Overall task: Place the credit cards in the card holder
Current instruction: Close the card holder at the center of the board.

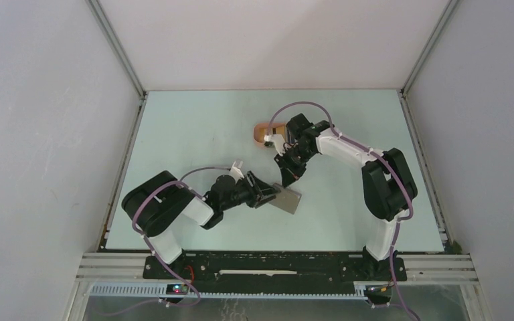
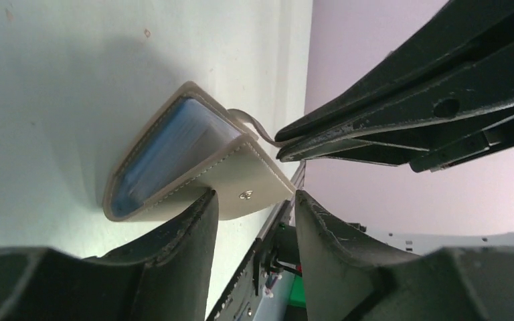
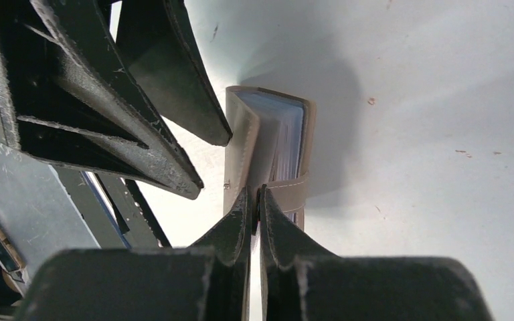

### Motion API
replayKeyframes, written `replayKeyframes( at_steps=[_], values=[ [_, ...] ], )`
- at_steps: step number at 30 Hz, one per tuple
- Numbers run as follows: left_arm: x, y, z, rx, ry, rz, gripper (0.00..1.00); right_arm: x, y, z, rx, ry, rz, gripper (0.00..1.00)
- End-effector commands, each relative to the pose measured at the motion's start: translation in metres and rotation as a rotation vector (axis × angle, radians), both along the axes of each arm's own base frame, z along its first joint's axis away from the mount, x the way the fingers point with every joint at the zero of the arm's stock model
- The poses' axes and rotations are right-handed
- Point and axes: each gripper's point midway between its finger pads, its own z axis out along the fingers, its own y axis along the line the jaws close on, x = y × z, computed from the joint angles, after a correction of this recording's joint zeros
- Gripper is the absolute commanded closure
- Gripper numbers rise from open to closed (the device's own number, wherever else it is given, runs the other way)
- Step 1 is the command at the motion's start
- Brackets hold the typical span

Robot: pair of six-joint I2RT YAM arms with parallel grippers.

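Observation:
The grey card holder (image 1: 289, 199) stands partly open on the table, just right of centre. Pale blue credit cards (image 2: 167, 144) show edge-on between its covers, and again in the right wrist view (image 3: 285, 130). My right gripper (image 3: 255, 194) is shut on the holder's snap strap (image 3: 289, 189), pinching it from above (image 1: 288, 175). My left gripper (image 2: 254, 200) is open, and its fingertips rest against the outer cover beside the round snap (image 2: 245, 195). It reaches in from the left (image 1: 268, 194). No loose cards show on the table.
A salmon-orange oval tray (image 1: 261, 132) sits behind the right arm's wrist, towards the back of the table. The table's near rail (image 2: 268, 254) with wiring lies just below the wallet. White walls enclose three sides.

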Motion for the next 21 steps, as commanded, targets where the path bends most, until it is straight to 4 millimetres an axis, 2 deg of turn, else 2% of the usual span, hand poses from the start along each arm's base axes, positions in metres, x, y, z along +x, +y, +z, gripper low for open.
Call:
replayKeyframes(
  at_steps=[1, 11, 17, 21],
  values=[
    [0.018, -0.001, -0.012, 0.087, -0.004, 0.034, 0.49, 0.013, 0.003, 0.025, 0.034, -0.083, -0.025, 0.98],
    [0.028, 0.007, -0.026, 0.235, -0.002, 0.058, 0.52, 0.03, -0.009, 0.019, -0.017, -0.148, -0.068, 0.95],
    [0.033, 0.005, -0.026, 0.283, -0.019, 0.049, 0.53, 0.015, 0.0, 0.007, -0.035, -0.14, 0.016, 0.94],
    [0.033, 0.008, -0.027, 0.299, -0.027, 0.049, 0.56, 0.003, 0.007, 0.0, -0.06, -0.124, 0.076, 0.89]
  ],
)
